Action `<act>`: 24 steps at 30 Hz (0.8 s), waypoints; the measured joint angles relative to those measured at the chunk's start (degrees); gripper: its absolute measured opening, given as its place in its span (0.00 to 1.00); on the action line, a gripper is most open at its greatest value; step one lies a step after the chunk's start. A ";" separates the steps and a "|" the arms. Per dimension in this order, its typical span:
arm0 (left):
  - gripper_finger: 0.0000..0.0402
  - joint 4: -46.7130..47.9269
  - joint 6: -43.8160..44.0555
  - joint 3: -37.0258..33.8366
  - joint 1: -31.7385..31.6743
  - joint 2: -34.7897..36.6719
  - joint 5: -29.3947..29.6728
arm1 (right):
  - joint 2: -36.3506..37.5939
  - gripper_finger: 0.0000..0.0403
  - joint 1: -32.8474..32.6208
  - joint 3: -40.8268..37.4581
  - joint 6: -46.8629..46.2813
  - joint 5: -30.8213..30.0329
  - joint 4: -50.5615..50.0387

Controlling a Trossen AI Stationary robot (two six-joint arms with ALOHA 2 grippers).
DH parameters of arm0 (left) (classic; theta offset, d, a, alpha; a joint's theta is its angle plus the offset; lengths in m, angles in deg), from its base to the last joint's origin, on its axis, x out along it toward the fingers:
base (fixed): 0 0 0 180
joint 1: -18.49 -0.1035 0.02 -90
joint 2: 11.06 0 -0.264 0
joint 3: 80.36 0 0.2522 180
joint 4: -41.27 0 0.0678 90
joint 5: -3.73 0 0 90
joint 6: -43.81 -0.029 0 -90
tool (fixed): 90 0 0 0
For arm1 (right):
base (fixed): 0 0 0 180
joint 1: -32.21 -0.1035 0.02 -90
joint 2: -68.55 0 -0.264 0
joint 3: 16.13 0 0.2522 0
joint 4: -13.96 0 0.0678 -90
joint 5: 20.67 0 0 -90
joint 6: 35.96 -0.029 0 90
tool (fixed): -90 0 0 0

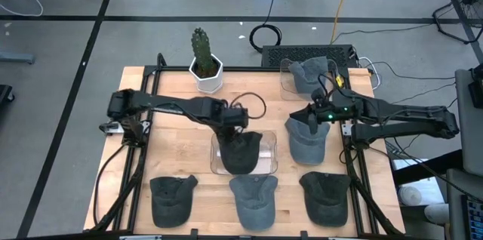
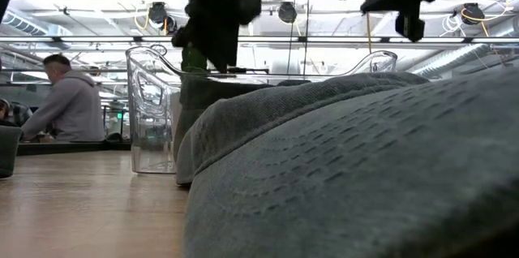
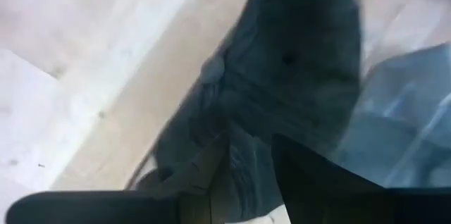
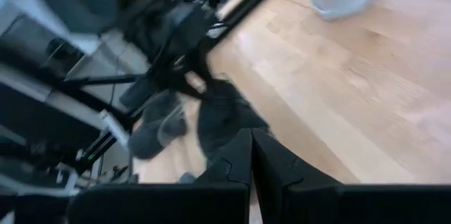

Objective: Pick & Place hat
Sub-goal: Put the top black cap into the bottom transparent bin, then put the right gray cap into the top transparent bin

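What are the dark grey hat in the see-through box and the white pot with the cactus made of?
The dark grey hat looks like soft washed cotton or denim cloth: it sags and wrinkles, and the low view shows a woven texture on a similar hat. The see-through box looks like clear hard plastic, glossy, with the table visible through it. The white pot looks smooth and angular, probably ceramic or plastic.

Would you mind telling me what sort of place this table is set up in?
Probably a robotics lab or open workshop: concrete floor with loose cables, ceiling lights, and a person seated beyond.
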 joint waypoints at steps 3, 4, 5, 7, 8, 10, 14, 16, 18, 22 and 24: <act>0.28 -2.88 -2.39 0.00 0.17 3.41 2.76 | 0.08 0.00 -1.71 2.15 3.07 -1.36 -0.99; 0.28 -3.71 -2.98 0.00 0.26 4.67 3.40 | 0.07 0.00 -2.05 3.09 4.22 -1.53 -1.64; 0.28 -4.68 -3.64 0.01 0.28 5.92 3.68 | 0.02 0.00 -2.21 4.21 5.42 -1.65 -2.26; 0.28 -6.70 -4.52 0.00 0.31 8.88 3.71 | -0.36 0.00 -2.37 6.97 8.23 -1.80 -5.47; 0.28 -7.60 -4.78 0.00 0.28 10.05 3.77 | -0.59 0.00 -2.38 8.51 9.88 -2.14 -8.07; 0.28 -11.11 -5.69 0.00 0.50 13.06 3.79 | -1.45 0.00 -2.36 12.16 13.43 -2.88 -13.69; 0.28 -21.22 -11.68 0.02 1.77 18.85 4.02 | -3.61 0.00 -2.35 19.63 20.21 -3.11 -23.09; 0.28 -26.68 -14.70 0.02 2.28 20.68 4.02 | -5.03 0.00 -2.36 22.50 23.13 -3.09 -27.38; 0.28 -31.10 -16.24 0.02 2.47 22.06 3.80 | -6.67 0.00 -2.36 24.48 25.18 -3.09 -32.06; 0.28 -36.99 -16.98 0.02 1.55 24.15 2.29 | -9.78 0.00 -2.36 25.10 24.00 -2.47 -40.98; 0.28 -39.27 -17.66 0.02 0.83 24.98 0.30 | -11.95 0.00 -2.37 25.10 22.23 -0.42 -45.27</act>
